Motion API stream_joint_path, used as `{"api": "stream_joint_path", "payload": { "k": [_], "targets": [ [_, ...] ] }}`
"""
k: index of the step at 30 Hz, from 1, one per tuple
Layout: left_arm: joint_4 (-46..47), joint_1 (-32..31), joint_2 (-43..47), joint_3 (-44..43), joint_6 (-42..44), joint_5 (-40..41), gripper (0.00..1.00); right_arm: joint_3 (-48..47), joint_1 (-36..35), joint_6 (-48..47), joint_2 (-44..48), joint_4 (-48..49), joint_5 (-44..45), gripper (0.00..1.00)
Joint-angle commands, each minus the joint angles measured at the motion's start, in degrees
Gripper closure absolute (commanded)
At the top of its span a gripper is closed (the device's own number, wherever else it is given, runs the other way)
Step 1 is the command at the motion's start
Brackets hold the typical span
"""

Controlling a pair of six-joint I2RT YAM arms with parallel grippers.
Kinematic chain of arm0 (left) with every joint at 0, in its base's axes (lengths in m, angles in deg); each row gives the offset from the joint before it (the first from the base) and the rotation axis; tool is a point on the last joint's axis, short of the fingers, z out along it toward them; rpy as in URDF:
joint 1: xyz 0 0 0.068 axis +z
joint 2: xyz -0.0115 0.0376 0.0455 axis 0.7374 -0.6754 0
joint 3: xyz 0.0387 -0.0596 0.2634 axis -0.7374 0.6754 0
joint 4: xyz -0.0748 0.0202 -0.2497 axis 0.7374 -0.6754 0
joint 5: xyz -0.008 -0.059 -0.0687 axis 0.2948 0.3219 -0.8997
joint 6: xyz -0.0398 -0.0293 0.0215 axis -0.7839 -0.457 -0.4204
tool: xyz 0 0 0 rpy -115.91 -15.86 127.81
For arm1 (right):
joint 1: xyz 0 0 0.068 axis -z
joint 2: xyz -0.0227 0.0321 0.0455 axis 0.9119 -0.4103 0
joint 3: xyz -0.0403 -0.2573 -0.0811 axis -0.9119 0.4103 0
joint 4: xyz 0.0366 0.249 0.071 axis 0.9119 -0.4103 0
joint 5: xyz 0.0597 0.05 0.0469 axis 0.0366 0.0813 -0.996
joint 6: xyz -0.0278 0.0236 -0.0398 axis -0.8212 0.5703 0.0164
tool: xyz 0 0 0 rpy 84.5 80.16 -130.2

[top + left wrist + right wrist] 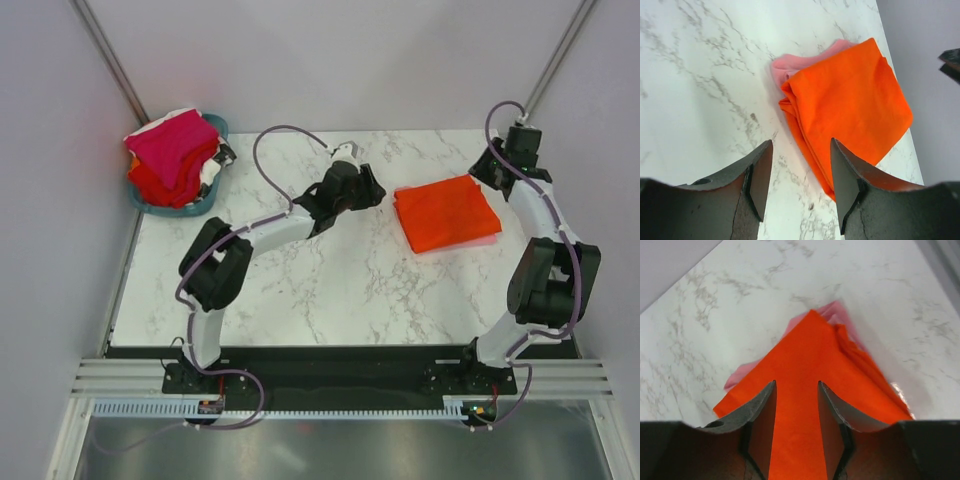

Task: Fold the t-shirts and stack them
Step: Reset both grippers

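A folded bright orange-red t-shirt (446,213) lies on the marble table at the right, on top of a folded light pink t-shirt (492,236) whose edges peek out. The orange shirt (850,100) and pink shirt (790,65) show in the left wrist view, and again in the right wrist view, orange (805,370) and pink (837,312). My left gripper (375,190) is open and empty, just left of the stack (801,150). My right gripper (490,170) is open and empty above the orange shirt (796,390). Magenta, red and white shirts (172,155) are piled in the basket.
A teal plastic basket (215,205) stands at the table's back left corner. Bare marble table (330,290) spans the middle and front. Grey walls close in on both sides.
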Motion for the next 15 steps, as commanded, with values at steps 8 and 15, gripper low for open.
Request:
{"api": "stream_joint_path", "payload": {
  "k": [8, 15],
  "targets": [
    [-3.3, 8.6, 20.8, 19.6, 3.6, -1.7, 0.45, -2.4, -20.2, -7.8, -6.0, -3.5, -2.4, 0.71],
    [-5.4, 11.3, 31.0, 28.6, 5.8, -1.6, 0.45, -9.5, -28.4, -9.9, -15.2, -8.5, 5.0, 0.93]
  ]
}}
